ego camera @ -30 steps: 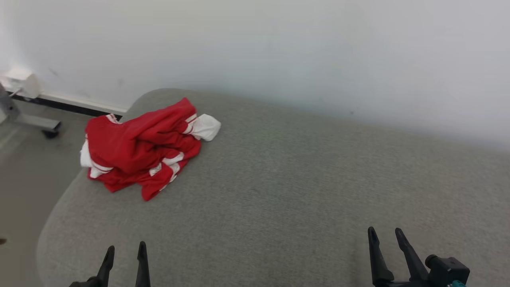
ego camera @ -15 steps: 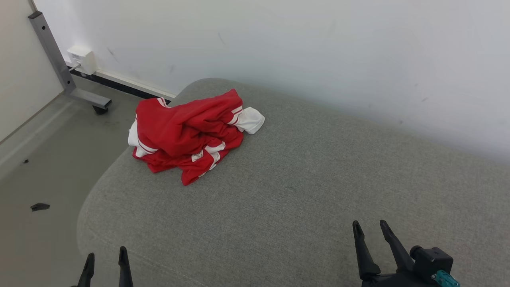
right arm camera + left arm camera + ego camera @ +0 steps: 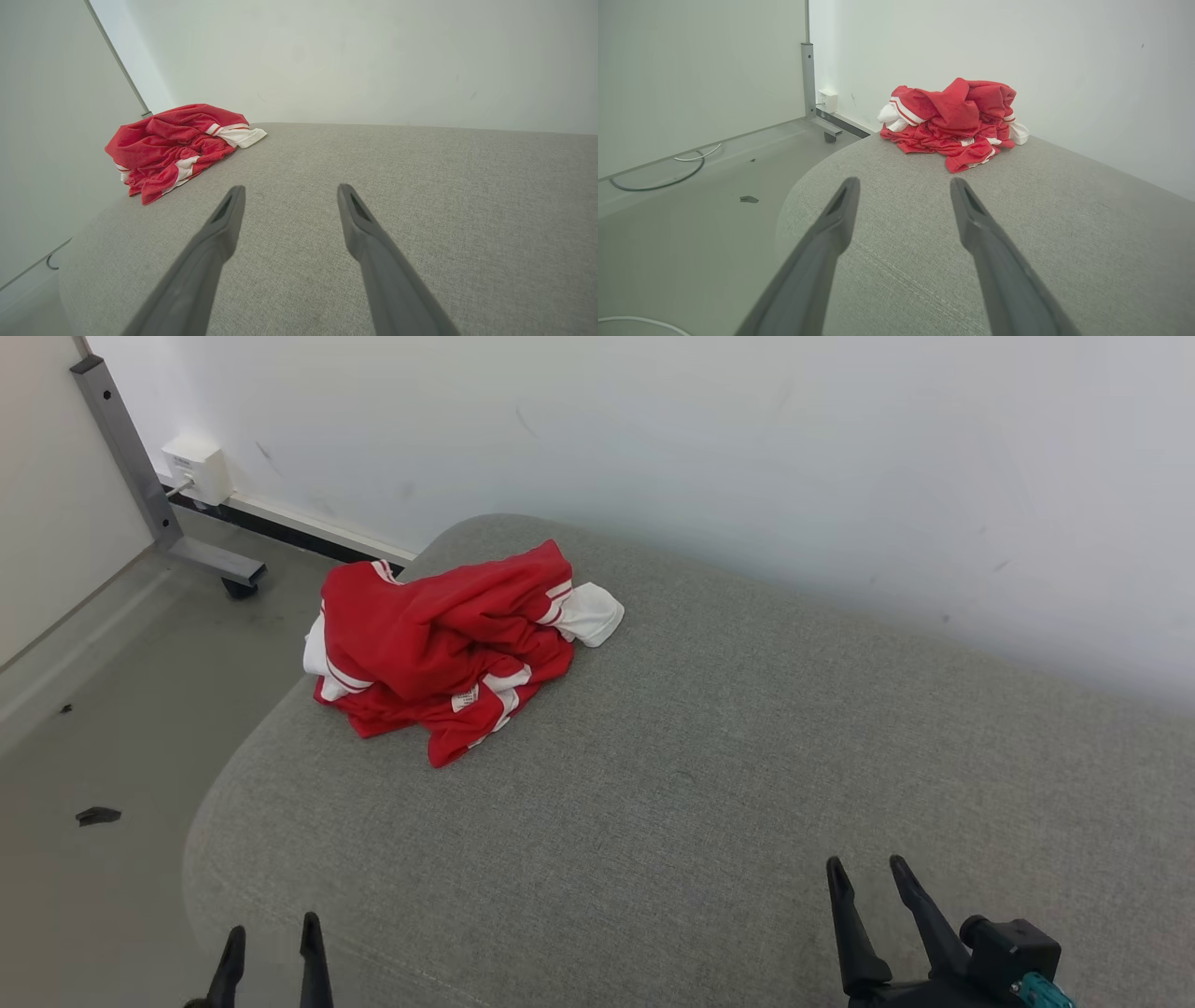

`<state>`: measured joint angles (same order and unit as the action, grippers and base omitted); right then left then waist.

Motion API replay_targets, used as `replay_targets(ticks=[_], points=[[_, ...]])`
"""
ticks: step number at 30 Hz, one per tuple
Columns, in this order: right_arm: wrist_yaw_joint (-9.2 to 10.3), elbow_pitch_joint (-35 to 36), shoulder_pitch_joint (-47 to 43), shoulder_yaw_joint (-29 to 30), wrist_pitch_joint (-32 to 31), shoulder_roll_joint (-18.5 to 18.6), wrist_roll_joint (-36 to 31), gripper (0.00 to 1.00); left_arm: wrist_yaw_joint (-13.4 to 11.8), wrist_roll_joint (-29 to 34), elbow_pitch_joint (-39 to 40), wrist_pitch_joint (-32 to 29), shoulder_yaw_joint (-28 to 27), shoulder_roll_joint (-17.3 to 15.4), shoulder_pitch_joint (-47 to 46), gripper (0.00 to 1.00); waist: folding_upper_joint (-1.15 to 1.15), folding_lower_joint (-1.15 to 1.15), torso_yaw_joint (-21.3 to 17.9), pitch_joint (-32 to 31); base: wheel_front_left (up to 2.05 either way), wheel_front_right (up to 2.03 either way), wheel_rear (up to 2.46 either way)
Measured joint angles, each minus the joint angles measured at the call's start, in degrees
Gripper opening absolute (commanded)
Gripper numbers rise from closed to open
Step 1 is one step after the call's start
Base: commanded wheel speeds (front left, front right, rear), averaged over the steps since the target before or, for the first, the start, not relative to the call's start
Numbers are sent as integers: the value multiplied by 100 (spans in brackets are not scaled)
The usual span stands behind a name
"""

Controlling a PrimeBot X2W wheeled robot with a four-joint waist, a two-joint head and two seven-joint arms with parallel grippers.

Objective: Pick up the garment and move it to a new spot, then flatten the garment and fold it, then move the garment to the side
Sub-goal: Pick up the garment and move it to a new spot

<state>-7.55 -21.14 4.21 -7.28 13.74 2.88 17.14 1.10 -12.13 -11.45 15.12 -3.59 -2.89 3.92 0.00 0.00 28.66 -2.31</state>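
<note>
Well beyond the spread fingers (image 3: pixel 836 224), crumpled garment (image 3: pixel 957 116)

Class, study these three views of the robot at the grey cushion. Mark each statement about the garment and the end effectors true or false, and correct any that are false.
1. The red and white garment lies near the far left corner of the grey cushion. True.
2. The left end effector is shut on the garment. False: it is open, holds nothing and is well apart from the garment.
3. The right end effector is open over bare cushion. True.
4. The garment is folded flat. False: it lies in a crumpled heap.
</note>
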Motion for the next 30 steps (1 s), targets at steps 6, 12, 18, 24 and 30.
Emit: replay_targets(ticks=[6, 12, 18, 24, 30], points=[[0, 21, -154, 15, 40, -1, 42, 100, 126, -101, -269, -391, 110, -57, -587, 100, 0, 0, -9, -6, 0, 0, 0], [0, 180, -130, -112, -76, -2, -100, 100, 232, -385, -760, -1054, 12, -309, -1683, 100, 0, 0, -108, 10, 0, 0, 0], [0, 443, 104, -348, -323, 21, -259, 100, 347, -756, -1471, -1831, -124, -619, -2764, 100, 0, 0, -378, 212, 0, 0, 0], [0, 792, 517, -705, -490, 140, -275, 100, 408, -1272, -1960, -2766, -466, -1113, -3677, 100, 0, 1, -749, 670, 0, 0, 0], [0, 1016, 933, -947, -535, 222, -305, 100, 532, -1830, -1934, -3968, -697, -1723, -4211, 100, 1, 1, -1230, 1337, 0, 0, 0]])
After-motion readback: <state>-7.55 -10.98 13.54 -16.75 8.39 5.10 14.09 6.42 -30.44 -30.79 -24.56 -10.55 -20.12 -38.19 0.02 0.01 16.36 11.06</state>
